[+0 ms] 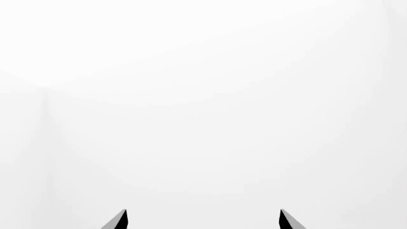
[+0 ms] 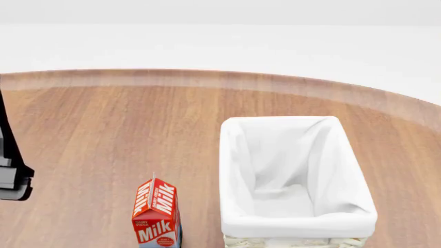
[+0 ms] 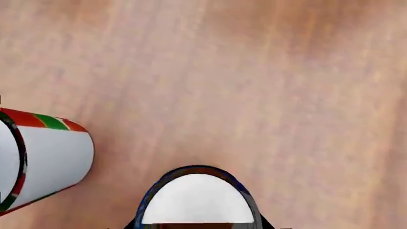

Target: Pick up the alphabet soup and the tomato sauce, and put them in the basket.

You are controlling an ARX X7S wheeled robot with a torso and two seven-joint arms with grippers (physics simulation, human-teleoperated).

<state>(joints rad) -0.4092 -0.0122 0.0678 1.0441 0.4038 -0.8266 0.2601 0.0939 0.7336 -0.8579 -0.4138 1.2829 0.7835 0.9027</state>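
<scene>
In the right wrist view the alphabet soup (image 3: 197, 200), a can with a blue rim and white lid, sits between the jaws of my right gripper (image 3: 198, 224). The dark fingertips (image 3: 135, 224) press against both its sides, so the gripper is shut on it. The tomato sauce (image 3: 51, 157), a can with red and green stripes, stands on the wooden table beside it, apart from the gripper. The basket (image 2: 231, 170), white-lined wicker, stands at the right in the head view with nothing in it. My left gripper (image 1: 203, 217) is open and faces blank white.
A red milk carton (image 2: 157, 217) stands just left of the basket. Part of my left arm (image 2: 10, 175) shows at the head view's left edge. The round wooden table (image 2: 103, 129) ends in a curved far edge.
</scene>
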